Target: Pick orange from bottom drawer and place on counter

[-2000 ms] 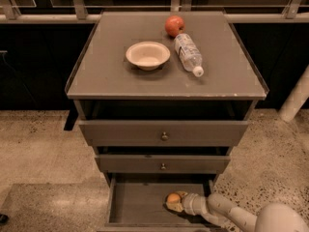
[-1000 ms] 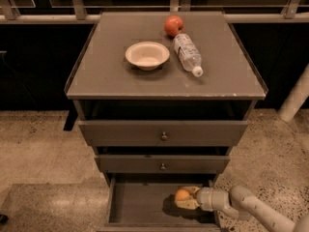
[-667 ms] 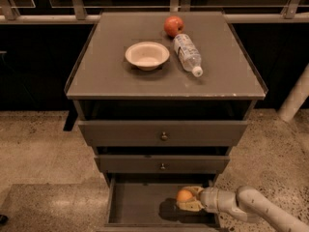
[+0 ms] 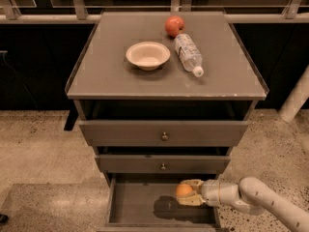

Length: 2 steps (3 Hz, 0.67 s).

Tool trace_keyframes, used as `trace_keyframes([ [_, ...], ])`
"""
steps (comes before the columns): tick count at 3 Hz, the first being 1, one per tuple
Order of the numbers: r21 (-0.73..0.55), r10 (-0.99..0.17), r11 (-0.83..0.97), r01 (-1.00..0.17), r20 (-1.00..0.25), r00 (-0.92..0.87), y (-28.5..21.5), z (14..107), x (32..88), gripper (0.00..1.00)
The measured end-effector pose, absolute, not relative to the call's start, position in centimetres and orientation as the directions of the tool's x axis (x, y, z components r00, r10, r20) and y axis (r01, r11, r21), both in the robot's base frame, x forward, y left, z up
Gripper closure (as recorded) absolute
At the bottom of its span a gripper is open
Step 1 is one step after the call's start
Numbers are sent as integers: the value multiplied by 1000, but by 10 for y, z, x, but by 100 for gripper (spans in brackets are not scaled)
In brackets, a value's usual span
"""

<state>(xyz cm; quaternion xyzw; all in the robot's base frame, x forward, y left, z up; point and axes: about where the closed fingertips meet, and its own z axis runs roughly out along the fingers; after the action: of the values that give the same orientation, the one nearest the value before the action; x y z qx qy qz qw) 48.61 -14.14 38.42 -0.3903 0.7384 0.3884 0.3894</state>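
The orange [image 4: 183, 190] is held in my gripper [image 4: 187, 193], which is shut on it and holds it above the floor of the open bottom drawer [image 4: 140, 207]. A shadow lies on the drawer floor under the fruit. My white arm [image 4: 251, 197] reaches in from the lower right. The grey counter [image 4: 111, 71] is the cabinet top, well above the gripper.
On the counter stand a pale bowl [image 4: 147, 55], a red apple [image 4: 174, 25] and a lying plastic water bottle [image 4: 188, 53]. Two upper drawers with round knobs [image 4: 164, 136] stick out slightly above the bottom drawer. A white post [image 4: 295, 100] stands at right.
My gripper has lifted the orange off the drawer floor and raised it well up; the arm has pulled back to the right.
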Motion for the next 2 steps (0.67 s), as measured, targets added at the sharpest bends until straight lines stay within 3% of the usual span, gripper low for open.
trace_keyframes([
  [2,336,-261,286,-898,-874,-410,-145,426,481,100],
])
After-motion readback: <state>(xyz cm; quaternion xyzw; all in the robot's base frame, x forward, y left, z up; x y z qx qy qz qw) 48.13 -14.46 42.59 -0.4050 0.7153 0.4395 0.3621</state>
